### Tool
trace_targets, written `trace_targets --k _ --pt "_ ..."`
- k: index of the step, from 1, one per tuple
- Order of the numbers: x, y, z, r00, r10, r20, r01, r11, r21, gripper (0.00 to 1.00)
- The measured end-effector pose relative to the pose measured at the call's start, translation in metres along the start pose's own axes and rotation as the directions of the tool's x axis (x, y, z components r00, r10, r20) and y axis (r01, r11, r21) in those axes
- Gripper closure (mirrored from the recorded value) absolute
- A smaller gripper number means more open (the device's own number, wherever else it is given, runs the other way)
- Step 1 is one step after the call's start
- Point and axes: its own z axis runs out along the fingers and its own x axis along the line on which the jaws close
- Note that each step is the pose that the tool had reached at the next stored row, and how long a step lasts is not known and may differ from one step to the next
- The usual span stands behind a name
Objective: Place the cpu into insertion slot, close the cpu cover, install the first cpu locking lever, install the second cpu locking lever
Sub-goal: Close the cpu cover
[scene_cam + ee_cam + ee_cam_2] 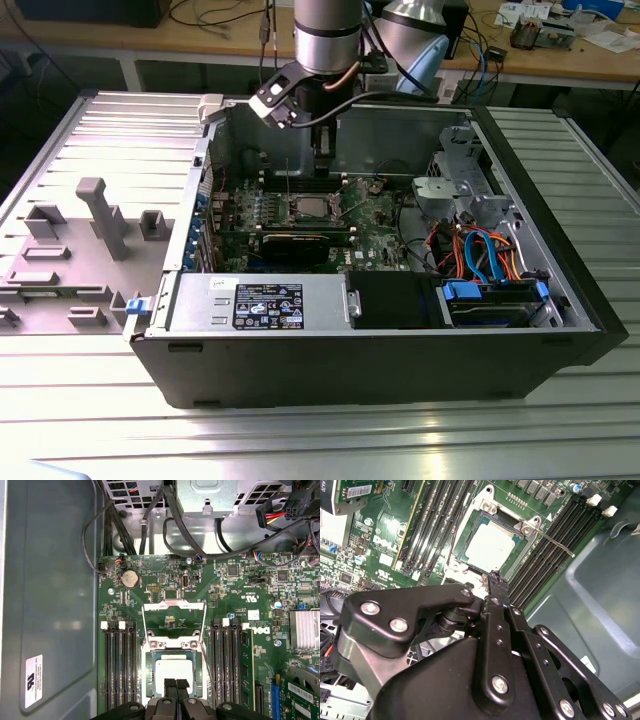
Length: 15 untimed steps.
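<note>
The cpu [174, 672] lies flat in the insertion slot [148, 680] on the green board, its silver top [490, 542] bare. The cpu cover [174, 607] stands flipped back off the slot, with the board showing through its window. Thin lever rods [202, 630] run along the cover's sides, and one rod [555, 542] sticks out past the slot's corner. My gripper [175, 684] hangs just above the chip's edge with its fingertips [495, 580] pressed together and nothing between them. In the exterior view the gripper [322, 160] reaches down into the open case over the cpu [308, 208].
Long memory slots [119, 665] flank the socket on both sides. A heatsink [305, 630], cable bundles [150, 525] and a drive cage [455, 170] crowd the case. The case wall [50, 605] rises close by. A grey fixture plate [90, 240] lies outside the case.
</note>
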Motion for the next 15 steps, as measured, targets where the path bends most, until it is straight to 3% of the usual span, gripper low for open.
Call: trace_targets --k 1,3,15 --pt "0.0001 0.0004 -0.0001 1.0 0.0 0.0061 0.0 1.0 0.0007 0.89" --pt "0.0001 0.0006 0.0 0.9999 -0.001 0.0122 0.001 1.0 0.0008 0.89" --pt "0.0002 0.0028 0.0 0.9999 -0.001 0.0124 0.001 1.0 0.0008 0.89"
